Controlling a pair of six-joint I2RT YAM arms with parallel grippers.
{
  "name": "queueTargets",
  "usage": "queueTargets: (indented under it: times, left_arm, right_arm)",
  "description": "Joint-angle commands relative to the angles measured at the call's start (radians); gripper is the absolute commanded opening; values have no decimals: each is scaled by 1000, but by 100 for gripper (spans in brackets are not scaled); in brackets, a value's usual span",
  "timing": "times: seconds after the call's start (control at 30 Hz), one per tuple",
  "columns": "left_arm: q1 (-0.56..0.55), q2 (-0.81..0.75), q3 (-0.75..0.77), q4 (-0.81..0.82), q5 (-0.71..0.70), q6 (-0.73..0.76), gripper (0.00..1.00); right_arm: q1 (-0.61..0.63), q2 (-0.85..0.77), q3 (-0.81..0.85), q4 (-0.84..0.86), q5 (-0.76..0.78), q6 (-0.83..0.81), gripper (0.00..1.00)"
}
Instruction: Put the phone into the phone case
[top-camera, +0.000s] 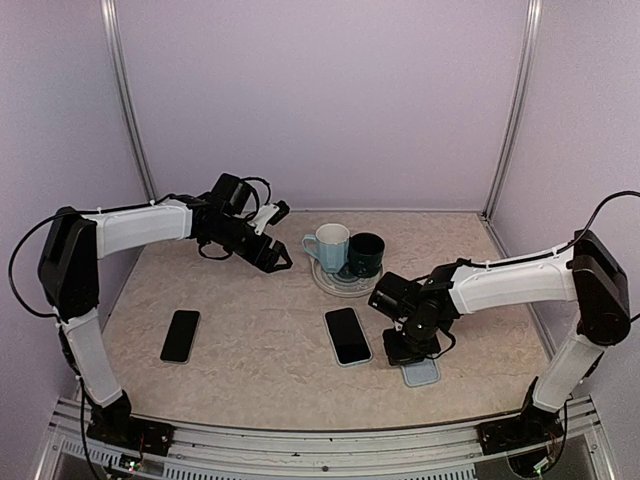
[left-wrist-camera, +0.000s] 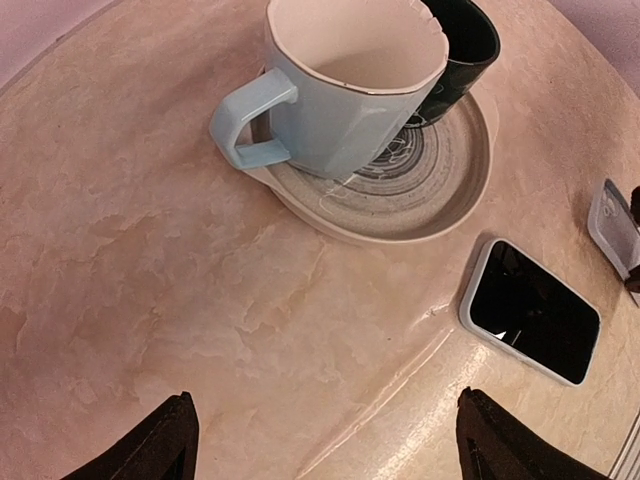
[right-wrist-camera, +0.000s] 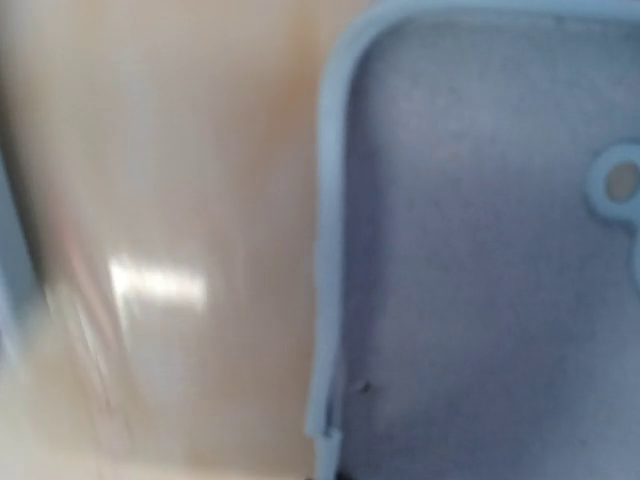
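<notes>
The left gripper (top-camera: 272, 255) hovers above the table (top-camera: 250, 330) with its fingers (left-wrist-camera: 150, 445) wide apart and holding nothing. The right gripper (top-camera: 408, 348) is down at the far end of the light blue phone case (top-camera: 424, 375); its fingers are closed. The case lies with its inside facing up. The pale-rimmed phone (top-camera: 348, 335) lies screen up just left of the case. The black phone (top-camera: 181, 335) lies well apart, at the table's left.
</notes>
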Motion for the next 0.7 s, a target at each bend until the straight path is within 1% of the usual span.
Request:
queueTargets:
  times: [0.0, 0.07, 0.13, 0.17, 0.2, 0.23, 0.27, 0.3, 0.33, 0.37, 0.5, 0.53, 0.6, 0.67]
  left_arm:
    - [7, -15, 34, -18, -10, 24, 88]
    - [8, -18, 30, -18, -18, 29, 88]
    - [9, -22, 29, -21, -25, 34, 88]
    - [10, -25, 29, -21, -26, 37, 88]
    - [10, -26, 29, -23, -28, 39, 88]
    - [11, -25, 30, -24, -28, 41, 88]
    - [11, -25, 31, -24, -27, 40, 88]
    - [12, -24, 34, -23, -27, 39, 88]
    - [12, -22, 36, -24, -24, 39, 88]
    - [13, -21, 40, -27, -23, 40, 88]
    - [18, -24, 54, -48, -33, 60, 88]
    - [23, -27, 56, -58, -39, 73, 88]
    - [38, -39, 54, -80, -70, 115, 88]
    - [54, -53, 39, -103, -148, 163, 88]
  right_arm:
    - [-100, 52, 65, 109, 96, -203, 0]
    - [-155, 86, 67, 160, 72, -246, 0]
    - [-175, 123, 81, 169, 65, -260, 0]
    - [-176, 135, 89, 169, 68, -260, 4]
    - [-177, 143, 101, 168, 67, -261, 12]
    - [-177, 143, 109, 165, 65, -261, 21]
    - [-177, 141, 118, 160, 63, -260, 33]
    - [-176, 136, 129, 152, 61, -259, 40]
    - [-175, 128, 141, 140, 57, -257, 43]
    - [-169, 117, 155, 121, 60, -253, 44]
    - [-117, 111, 237, 50, 114, -224, 38]
    - [-112, 118, 237, 55, 104, -222, 34]
    - [-110, 130, 214, 92, 74, -217, 23]
    - [-105, 144, 193, 130, 45, -213, 15]
